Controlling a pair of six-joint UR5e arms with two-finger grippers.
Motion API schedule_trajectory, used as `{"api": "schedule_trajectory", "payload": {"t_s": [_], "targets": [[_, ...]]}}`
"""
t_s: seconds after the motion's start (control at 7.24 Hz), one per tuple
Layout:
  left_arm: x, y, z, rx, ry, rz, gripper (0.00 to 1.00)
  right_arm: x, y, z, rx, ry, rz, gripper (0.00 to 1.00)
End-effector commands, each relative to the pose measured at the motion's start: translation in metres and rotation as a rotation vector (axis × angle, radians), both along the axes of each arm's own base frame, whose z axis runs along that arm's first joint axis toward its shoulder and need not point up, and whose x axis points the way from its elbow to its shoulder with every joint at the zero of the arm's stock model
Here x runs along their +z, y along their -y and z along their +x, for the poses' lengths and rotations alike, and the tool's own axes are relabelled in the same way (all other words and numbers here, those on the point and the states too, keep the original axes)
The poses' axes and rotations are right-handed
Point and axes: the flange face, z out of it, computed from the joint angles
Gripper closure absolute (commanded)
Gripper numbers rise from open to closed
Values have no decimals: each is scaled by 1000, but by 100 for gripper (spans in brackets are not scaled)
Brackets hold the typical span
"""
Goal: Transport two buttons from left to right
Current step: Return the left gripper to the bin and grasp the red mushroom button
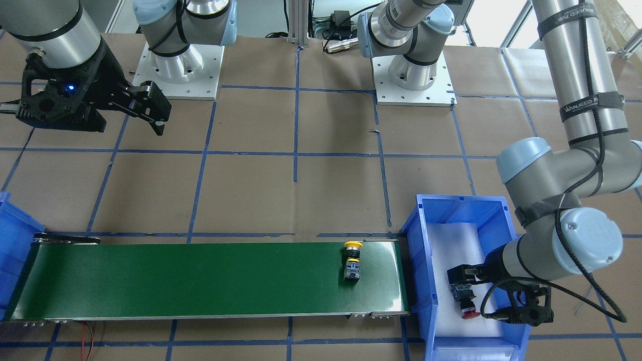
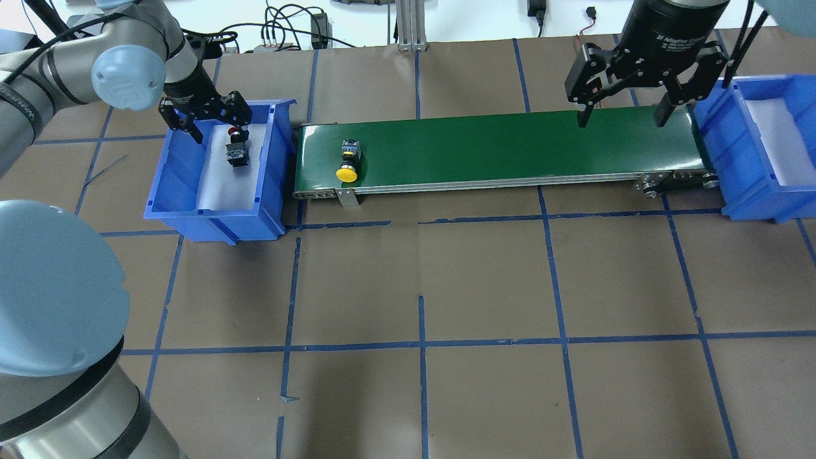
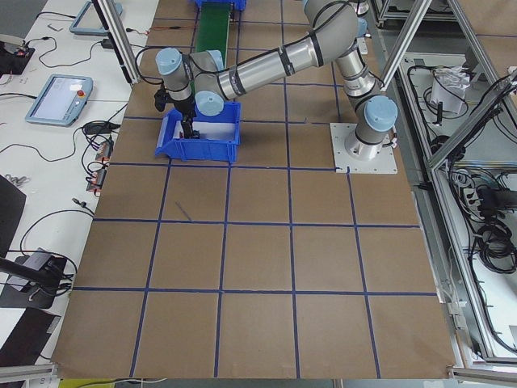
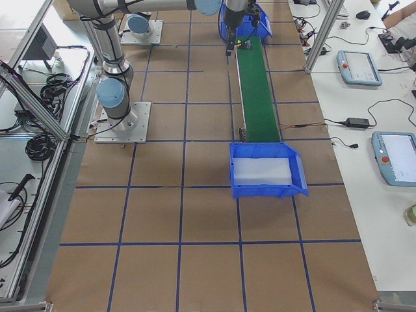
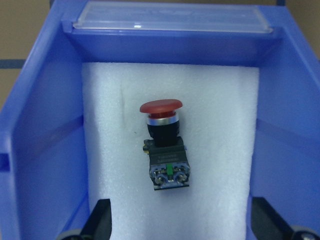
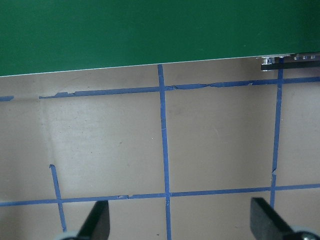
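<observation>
**Red button in bin, yellow one on belt**

In the overhead view's upper left, the left gripper (image 2: 217, 124) hangs spread wide over the red button (image 5: 162, 145), which lies on white foam (image 5: 220, 110) in the blue bin (image 2: 268, 166). The yellow button (image 2: 348, 160) lies on the left end of the green conveyor belt (image 2: 510, 146). At upper right, the right gripper (image 2: 621, 120) is spread wide.

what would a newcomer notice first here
A red button lies on white foam in the left blue bin, below the open left gripper. A yellow button lies on the green conveyor belt, at the end nearest that bin; the right gripper hangs open near the far end, by the right blue bin.
</observation>
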Motion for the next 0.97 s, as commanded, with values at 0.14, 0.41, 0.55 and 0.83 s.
{"api": "schedule_trajectory", "payload": {"t_s": [0.14,0.41,0.55,0.83], "targets": [[-25,-1,0,4,2,38,3,-1,1,-1,4,-1,3,0],[-40,0,-1,8,-3,58,2,-1,1,-1,3,2,1,0],[-41,1,0,3,-3,57,8,2,3,-1,5,1,-17,0],[-39,1,-4,2,5,54,76,1,4,0,3,6,-27,0]]}}
